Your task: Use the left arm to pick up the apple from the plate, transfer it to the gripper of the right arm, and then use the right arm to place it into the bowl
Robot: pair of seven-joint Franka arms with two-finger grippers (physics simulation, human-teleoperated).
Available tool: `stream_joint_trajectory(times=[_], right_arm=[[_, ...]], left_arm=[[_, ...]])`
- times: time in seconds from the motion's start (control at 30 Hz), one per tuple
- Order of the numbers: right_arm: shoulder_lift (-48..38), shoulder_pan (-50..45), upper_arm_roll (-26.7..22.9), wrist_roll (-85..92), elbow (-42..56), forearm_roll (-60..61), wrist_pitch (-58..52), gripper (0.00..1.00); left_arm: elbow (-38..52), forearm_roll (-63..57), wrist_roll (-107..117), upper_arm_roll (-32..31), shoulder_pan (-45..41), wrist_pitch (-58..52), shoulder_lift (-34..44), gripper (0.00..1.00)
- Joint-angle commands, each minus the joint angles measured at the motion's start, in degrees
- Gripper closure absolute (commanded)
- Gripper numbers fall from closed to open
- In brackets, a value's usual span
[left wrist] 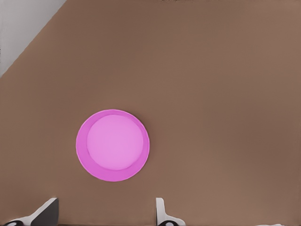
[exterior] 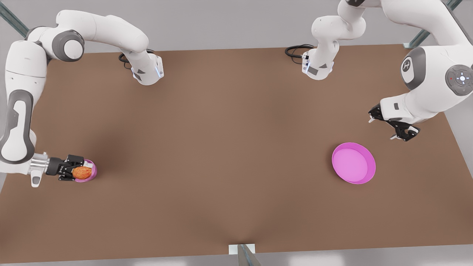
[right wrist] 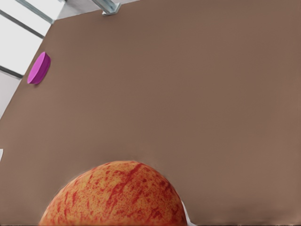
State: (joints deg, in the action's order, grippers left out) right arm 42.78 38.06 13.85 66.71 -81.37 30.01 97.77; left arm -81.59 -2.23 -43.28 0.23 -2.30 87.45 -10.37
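A brown worktop (exterior: 221, 147) seen from above carries two pink dishes, with a white arm on either side.

The right gripper (exterior: 72, 172) is at the front view's left edge of the worktop. Its fingers are closed around the apple (exterior: 82, 172), a red fruit with yellow-orange streaks. The apple sits directly over the small, deep bowl (exterior: 90, 171), whose pink rim shows behind the fruit; whether the apple touches the bowl cannot be told. In the right wrist view the apple (right wrist: 115, 195) looms close, and the plate (right wrist: 38, 68) appears far off across the worktop, near its edge.

The left gripper (exterior: 388, 127) waits near the front view's right edge, its fingers spread wide and holding nothing. Just beside it lies the wide, shallow plate (exterior: 353, 163). In the left wrist view the plate (left wrist: 113, 145) lies beyond the two parted fingertips (left wrist: 162, 214).
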Motion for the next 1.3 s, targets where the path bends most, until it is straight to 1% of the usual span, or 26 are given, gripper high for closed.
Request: stream_joint_trajectory(times=[0.0,0.07,0.2,0.43,0.73,0.77,0.8,0.97,1.03,1.07,1.1,1.13,1.17,1.2,1.23,1.27], right_arm=[[0.0,0.0,-0.2,8.3,0.4,-8.1,-2.1,0.27],[0.0,-0.1,-0.2,8.2,0.7,-12.1,-1.0,0.27],[0.4,-0.4,-0.1,8.4,1.3,-16.7,5.3,0.27],[2.4,-0.4,-0.1,11.0,1.8,-18.4,10.2,0.27],[3.4,0.0,-0.8,13.0,1.7,-18.9,10.2,0.24],[3.5,0.1,-0.8,13.2,1.7,-18.6,10.2,0.14],[3.4,0.3,-0.8,13.2,1.7,-18.6,10.2,0.0],[2.7,0.3,-0.6,12.7,1.7,-18.8,9.3,0.0],[-2.1,-0.9,0.3,12.2,4.0,-19.0,7.5,0.0],[-6.0,-2.8,0.2,9.5,4.0,-19.0,5.2,0.0],[-10.6,-5.4,0.3,2.8,4.0,-22.1,3.6,0.0],[-15.7,-9.6,0.8,-6.5,4.0,-26.5,3.4,0.0],[-20.4,-16.2,2.0,-21.2,3.9,-31.4,1.8,0.0],[-23.9,-20.6,4.5,-34.4,3.9,-34.0,-2.4,0.0],[-26.7,-21.5,8.6,-48.4,3.9,-37.0,-6.9,0.0],[-29.1,-21.5,9.6,-56.9,3.8,-37.0,-11.1,0.0]], left_arm=[[0.1,0.4,41.1,0.0,-0.1,-1.3,0.0,0.0],[0.1,0.5,41.0,0.0,-0.1,-1.4,0.0,0.0],[0.1,0.5,41.0,0.0,-0.2,-1.6,0.0,0.0],[0.1,0.5,41.0,-0.1,-0.2,-2.2,0.0,0.0],[0.1,0.5,41.1,-0.1,-0.2,-2.2,0.0,0.0],[0.1,0.5,41.1,-0.1,-0.2,-2.2,0.0,0.0],[0.1,0.5,41.1,-0.1,-0.2,-2.2,0.0,0.0],[0.1,0.5,41.1,-0.1,-0.2,-2.3,0.0,0.0],[0.1,0.5,41.1,-0.1,-0.2,-2.2,0.0,0.0],[0.1,0.5,41.1,-0.1,-0.2,-2.2,0.0,0.0],[0.1,0.5,41.1,-0.1,-0.2,-2.2,0.0,0.0],[0.1,0.5,41.1,-0.1,-0.2,-2.2,0.0,0.0],[0.1,0.5,41.2,-0.1,-0.2,-2.2,0.0,0.0],[0.1,0.5,41.1,-0.1,-0.2,-2.2,0.0,0.0],[0.2,0.5,41.1,-0.1,-0.2,-2.2,0.0,0.0],[0.2,0.4,41.1,-0.1,-0.2,-2.2,0.0,0.0]])
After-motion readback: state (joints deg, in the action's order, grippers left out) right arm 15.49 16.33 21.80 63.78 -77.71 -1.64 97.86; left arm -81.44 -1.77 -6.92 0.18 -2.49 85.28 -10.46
